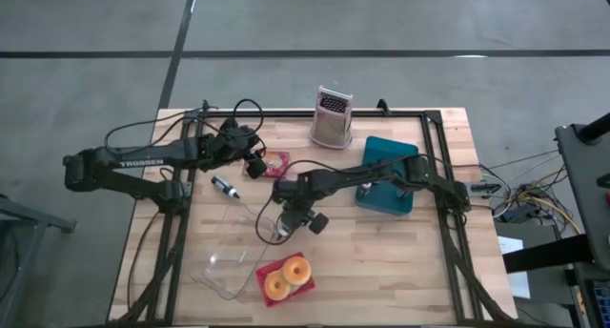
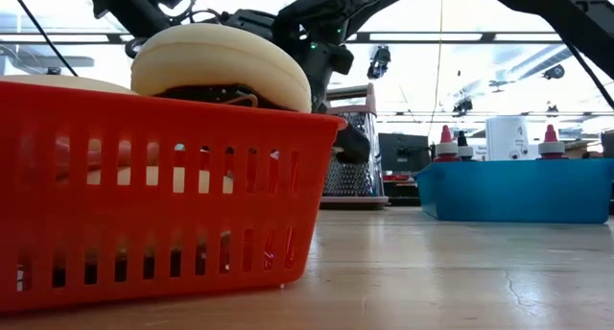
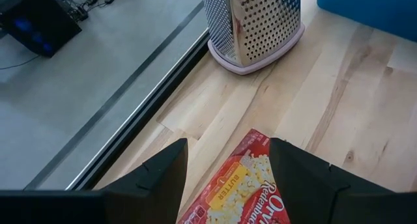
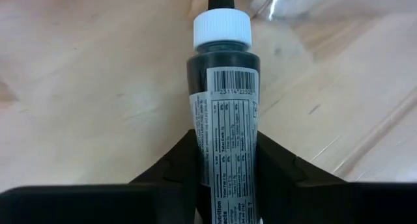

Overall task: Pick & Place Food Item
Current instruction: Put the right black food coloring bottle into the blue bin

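A: Where is the food colouring bottle (image 4: 221,113)?

B: Between the fingers of the right tool (image 4: 221,168), clamped, low over the surface (image 1: 400,261).

A: A risk?

B: Slipping may be caused by the round body. The left tool (image 3: 228,178) is held apart.

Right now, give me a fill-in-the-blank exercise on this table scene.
1. The right hand closes on a small dark ____ with a white cap.
2. The left hand hovers open over a packet of ____.
3. The red basket holds two ____.
4. The metal grater stands beside the ____ bin.

Missing: bottle; popcorn; donuts; blue
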You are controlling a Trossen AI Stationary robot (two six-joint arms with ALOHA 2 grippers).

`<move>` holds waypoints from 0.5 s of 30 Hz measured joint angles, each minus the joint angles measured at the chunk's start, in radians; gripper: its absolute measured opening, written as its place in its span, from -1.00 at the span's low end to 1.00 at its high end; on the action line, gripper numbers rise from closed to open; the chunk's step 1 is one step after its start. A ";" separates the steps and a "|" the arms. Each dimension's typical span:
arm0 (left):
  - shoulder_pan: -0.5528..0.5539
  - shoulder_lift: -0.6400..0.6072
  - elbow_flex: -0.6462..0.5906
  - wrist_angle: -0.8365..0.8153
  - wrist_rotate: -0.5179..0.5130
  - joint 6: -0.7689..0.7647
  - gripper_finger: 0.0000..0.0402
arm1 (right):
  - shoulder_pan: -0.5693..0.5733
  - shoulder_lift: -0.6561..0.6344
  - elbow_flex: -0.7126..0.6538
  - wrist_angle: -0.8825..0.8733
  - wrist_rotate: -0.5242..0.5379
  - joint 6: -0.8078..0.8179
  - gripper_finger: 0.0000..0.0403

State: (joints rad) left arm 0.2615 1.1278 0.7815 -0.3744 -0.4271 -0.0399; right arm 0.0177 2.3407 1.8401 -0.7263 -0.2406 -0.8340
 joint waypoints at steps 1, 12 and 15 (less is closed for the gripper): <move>0.000 0.000 0.000 0.000 0.000 0.000 0.09 | 0.000 -0.001 -0.004 -0.011 0.000 0.019 -0.51; 0.000 0.000 0.000 0.000 0.000 0.000 0.09 | -0.017 -0.029 -0.023 -0.090 -0.002 0.219 -0.53; 0.000 0.000 0.000 -0.002 0.000 0.000 0.09 | -0.042 -0.060 -0.061 -0.089 0.010 0.259 -0.53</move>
State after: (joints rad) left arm 0.2615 1.1278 0.7811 -0.3764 -0.4271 -0.0402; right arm -0.0245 2.2803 1.7792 -0.8158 -0.2306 -0.5745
